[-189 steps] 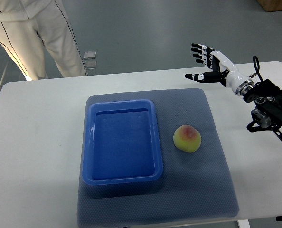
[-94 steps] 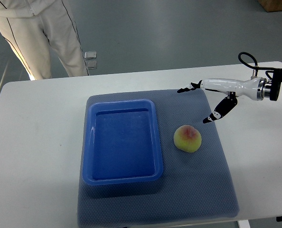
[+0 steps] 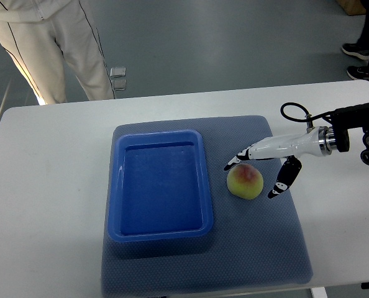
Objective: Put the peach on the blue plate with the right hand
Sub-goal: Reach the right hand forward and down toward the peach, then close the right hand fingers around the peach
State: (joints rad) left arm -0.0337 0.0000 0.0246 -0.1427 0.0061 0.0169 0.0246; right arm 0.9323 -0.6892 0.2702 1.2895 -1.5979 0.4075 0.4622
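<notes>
A yellow-green peach (image 3: pixel 245 182) with a red blush lies on the grey mat (image 3: pixel 259 248), just right of the blue plate (image 3: pixel 161 184), a deep rectangular tray with nothing in it. My right hand (image 3: pixel 254 175) comes in from the right edge and hangs over the peach with its fingers spread. The fingers (image 3: pixel 240 158) reach past the peach's far side and the thumb (image 3: pixel 281 180) sits to its right. The hand is open and holds nothing. The left arm does not show.
The mat lies on a white table (image 3: pixel 48 186). A person in light trousers (image 3: pixel 54 43) stands beyond the table's far left corner. Dark shoes (image 3: pixel 361 56) show at the top right. A black cable (image 3: pixel 293 112) loops above my right forearm.
My right hand has moved from the table's far right toward the near left and now sits spread over the peach. The peach and the plate have not moved.
</notes>
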